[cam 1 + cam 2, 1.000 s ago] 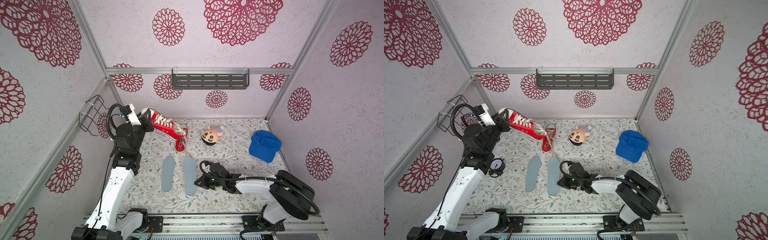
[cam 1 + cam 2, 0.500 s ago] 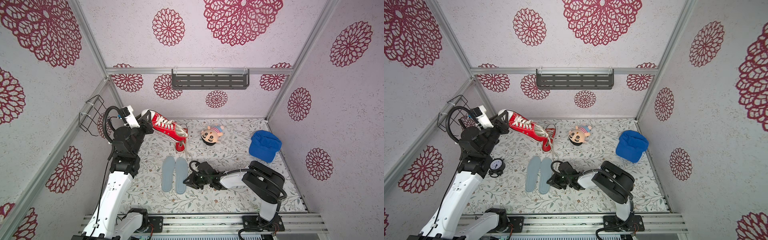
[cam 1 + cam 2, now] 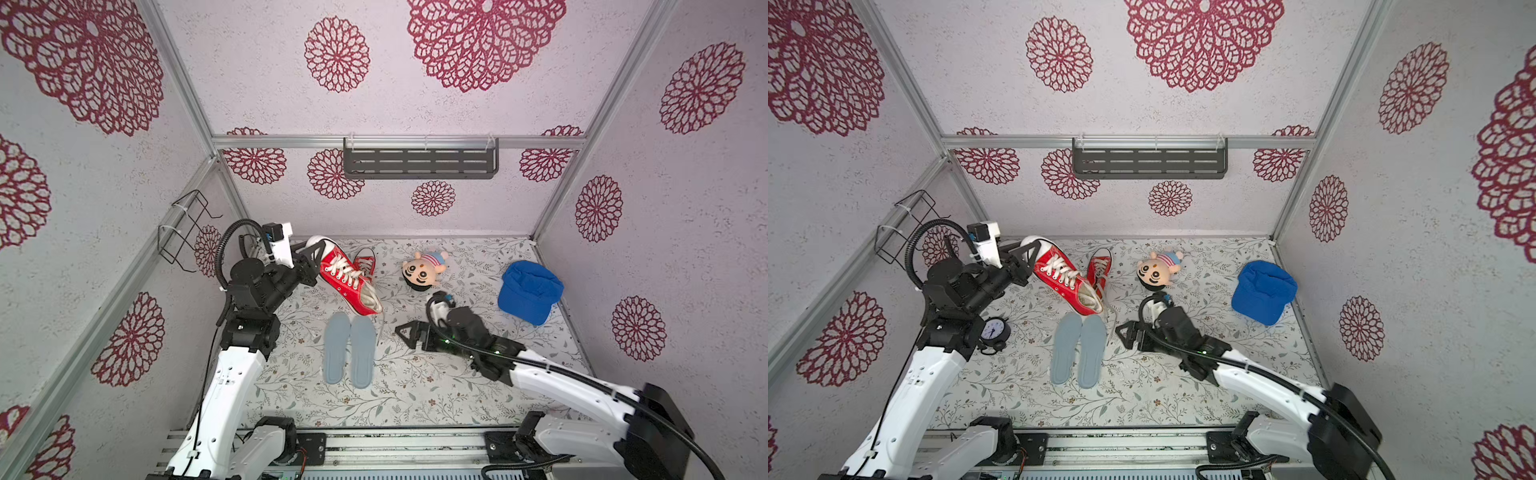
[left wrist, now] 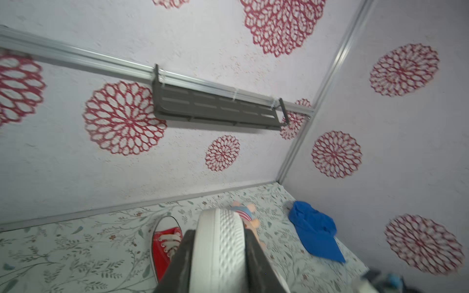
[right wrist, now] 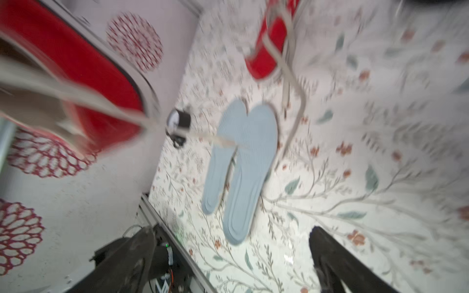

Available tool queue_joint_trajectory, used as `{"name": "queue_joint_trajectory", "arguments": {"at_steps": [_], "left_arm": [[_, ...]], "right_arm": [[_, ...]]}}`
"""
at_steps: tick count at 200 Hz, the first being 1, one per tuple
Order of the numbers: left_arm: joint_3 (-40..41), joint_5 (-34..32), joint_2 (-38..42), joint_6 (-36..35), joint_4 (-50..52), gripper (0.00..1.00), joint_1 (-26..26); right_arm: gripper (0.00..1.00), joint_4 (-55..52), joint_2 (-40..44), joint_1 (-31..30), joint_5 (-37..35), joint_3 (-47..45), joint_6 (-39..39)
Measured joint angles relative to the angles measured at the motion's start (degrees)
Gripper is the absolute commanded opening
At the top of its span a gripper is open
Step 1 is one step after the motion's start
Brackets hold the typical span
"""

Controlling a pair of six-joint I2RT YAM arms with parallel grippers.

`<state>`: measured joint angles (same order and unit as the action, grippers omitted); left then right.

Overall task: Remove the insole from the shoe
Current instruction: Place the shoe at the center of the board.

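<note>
Fingers (image 4: 180, 263) of our left gripper (image 3: 316, 248) pinch the lifted shoe (image 3: 347, 278); its lace (image 5: 223, 141) seems to trail over two insoles (image 3: 361, 353). Our right gripper (image 3: 407, 336) stretches low nearby, spread wide.

we see two light blue insoles (image 5: 250, 172) lying flat side by side on the flowery mat (image 5: 355, 152), touching each other. a red shoe (image 5: 83, 76) is very close and blurry, with pale laces (image 5: 101, 101) trailing from it. a second red shoe (image 5: 269, 50) lies past the insoles. a little black clock (image 5: 177, 121) sits near them. the right gripper (image 5: 233, 232) has its black fingers (image 5: 327, 253) wide apart.
</note>
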<state>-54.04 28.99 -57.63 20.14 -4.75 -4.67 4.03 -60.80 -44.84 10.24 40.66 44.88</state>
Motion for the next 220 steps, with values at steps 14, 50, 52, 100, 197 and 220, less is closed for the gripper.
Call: {"name": "queue_joint_trajectory", "arguments": {"at_steps": [14,50,52,100,197,220], "left_arm": [[3.02,6.29,0.00,0.68,-2.75,0.00,-0.31],[8.85,16.79,-0.26,2.86,-10.21,0.00,-3.37],[8.92,17.25,-0.28,2.89,-10.54,0.00,-3.69],[8.92,23.10,-0.72,2.75,-16.24,0.00,-8.94],[7.69,7.63,2.82,1.01,-9.62,0.99,-8.07],[7.87,-2.91,11.02,-0.50,-4.44,0.97,-6.51]], "right_arm": [[0.99,1.33,4.90,4.39,4.22,0.20,-4.26],[0.99,9.55,2.64,5.70,17.73,3.67,-7.87],[0.99,10.25,1.95,5.64,18.56,3.87,-7.82],[0.81,20.24,-12.33,3.37,27.63,7.54,-6.82],[0.00,27.36,-22.12,6.36,31.30,8.46,0.33],[0.01,22.43,-27.91,10.23,27.78,12.24,0.44]]}}
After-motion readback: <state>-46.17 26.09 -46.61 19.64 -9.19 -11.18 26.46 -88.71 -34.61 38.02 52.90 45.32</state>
